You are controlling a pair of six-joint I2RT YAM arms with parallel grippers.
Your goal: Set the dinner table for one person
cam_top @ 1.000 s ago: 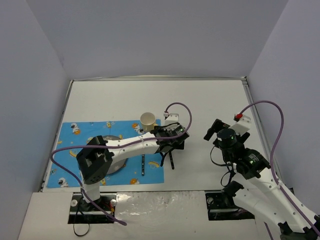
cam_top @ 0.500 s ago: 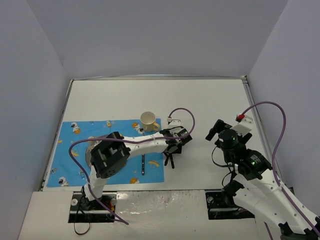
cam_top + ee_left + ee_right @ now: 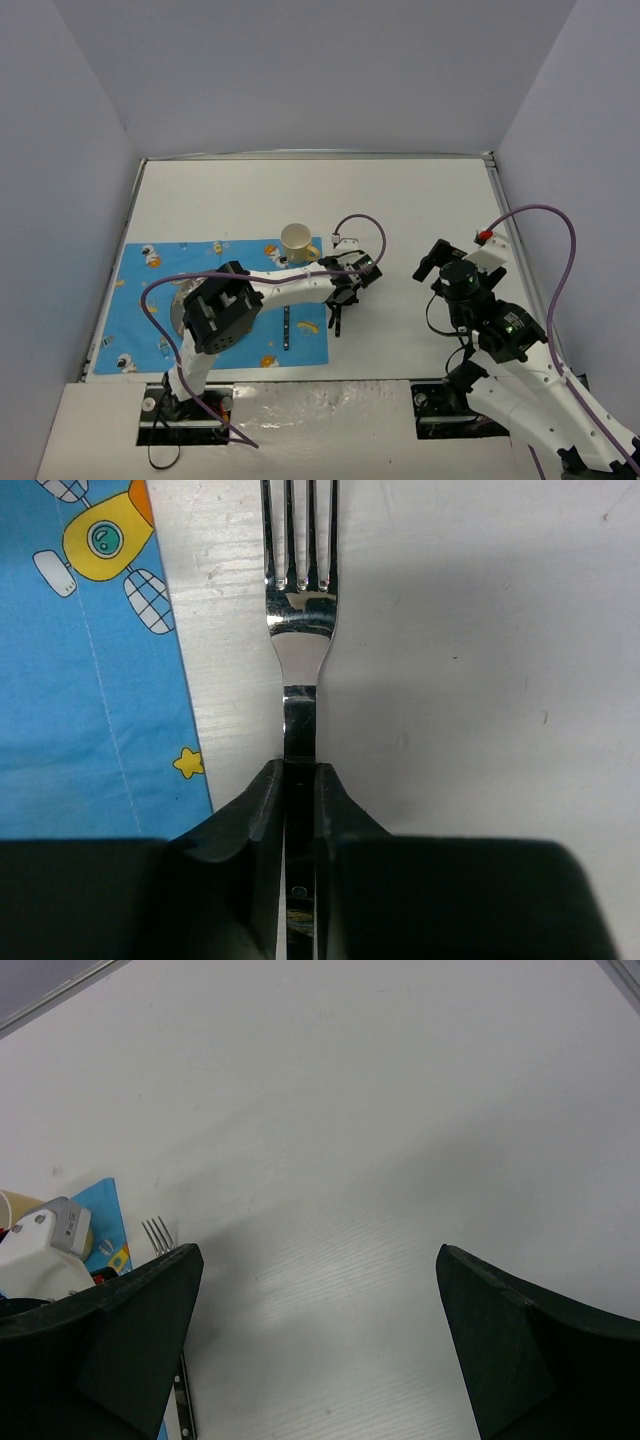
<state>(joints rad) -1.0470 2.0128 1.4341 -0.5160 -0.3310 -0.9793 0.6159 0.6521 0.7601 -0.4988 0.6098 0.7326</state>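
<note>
A steel fork (image 3: 300,630) lies on the white dinner table (image 3: 300,190), just right of the blue cartoon-print placemat (image 3: 150,270). My left gripper (image 3: 300,770) is shut on the fork's dark handle, with the tines pointing away from it. From above, the left gripper (image 3: 340,293) is low at the placemat's right edge, and the fork's handle (image 3: 337,320) sticks out below it. My right gripper (image 3: 317,1252) stands open over bare table to the right with nothing between its fingers. The fork's tines (image 3: 157,1232) show beside its left finger.
A tan cup (image 3: 296,241) stands at the placemat's top right corner. A dark-handled knife (image 3: 286,330) lies on the placemat's right part. A grey plate (image 3: 178,310) sits on the placemat, mostly hidden under the left arm.
My left gripper has gone from open to shut on the fork's handle, and its wrist has shifted slightly. The right arm has barely moved.
</note>
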